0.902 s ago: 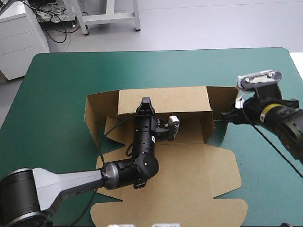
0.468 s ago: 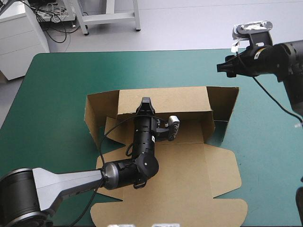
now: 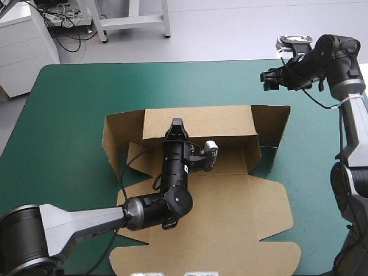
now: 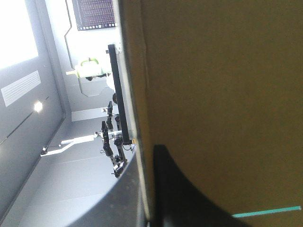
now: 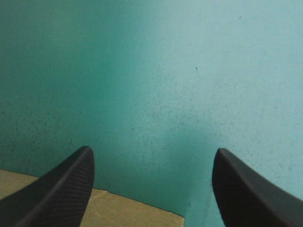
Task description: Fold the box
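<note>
- At the middle of the teal-green table cover (image 3: 86,92) sits the cut brown cardboard box (image 3: 230,207). Its far wall stands upright and its wide lid panel lies flat toward the near edge.
- The left gripper (image 3: 177,123), with black fin-shaped fingers (image 4: 184,194), pinches the top edge of that far wall, the board between them.
- The right gripper (image 3: 265,77) hangs above the table's far right part, apart from the box. Its fingers (image 5: 57,189) are spread wide over bare cover, with a strip of board under it.
</note>
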Motion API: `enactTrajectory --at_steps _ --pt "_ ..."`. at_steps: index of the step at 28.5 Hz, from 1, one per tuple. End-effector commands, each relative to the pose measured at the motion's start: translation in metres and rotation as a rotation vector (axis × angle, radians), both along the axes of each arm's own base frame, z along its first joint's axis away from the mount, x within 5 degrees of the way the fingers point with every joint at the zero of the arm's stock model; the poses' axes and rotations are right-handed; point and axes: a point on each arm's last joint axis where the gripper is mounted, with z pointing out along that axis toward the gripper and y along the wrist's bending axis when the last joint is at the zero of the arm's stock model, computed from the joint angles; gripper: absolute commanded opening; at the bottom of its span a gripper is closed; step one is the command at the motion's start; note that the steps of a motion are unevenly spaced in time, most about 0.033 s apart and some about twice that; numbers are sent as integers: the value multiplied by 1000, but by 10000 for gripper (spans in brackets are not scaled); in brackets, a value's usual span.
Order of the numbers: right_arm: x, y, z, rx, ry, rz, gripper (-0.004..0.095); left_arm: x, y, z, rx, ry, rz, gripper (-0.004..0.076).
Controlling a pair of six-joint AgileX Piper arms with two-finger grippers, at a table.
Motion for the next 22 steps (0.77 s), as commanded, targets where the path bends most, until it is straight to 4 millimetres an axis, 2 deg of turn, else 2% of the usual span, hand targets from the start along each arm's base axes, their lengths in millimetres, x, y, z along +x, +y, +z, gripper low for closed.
enactTrajectory --at_steps 1,9,15,19,22 --pt "-15 -5 23 27 -61 26 642 0 4 21 -20 -87 19 -32" --pt "-19 -8 -7 -32 38 65 642 0 4 21 -20 -87 19 -32" --pt "-31 -23 -11 -30 59 57 642 0 4 21 -20 -87 19 -32" --pt "-46 -37 -11 -13 68 55 642 0 4 21 -20 -85 16 -32" --pt "-62 -44 -16 65 69 101 642 0 3 20 -20 -84 14 -32"
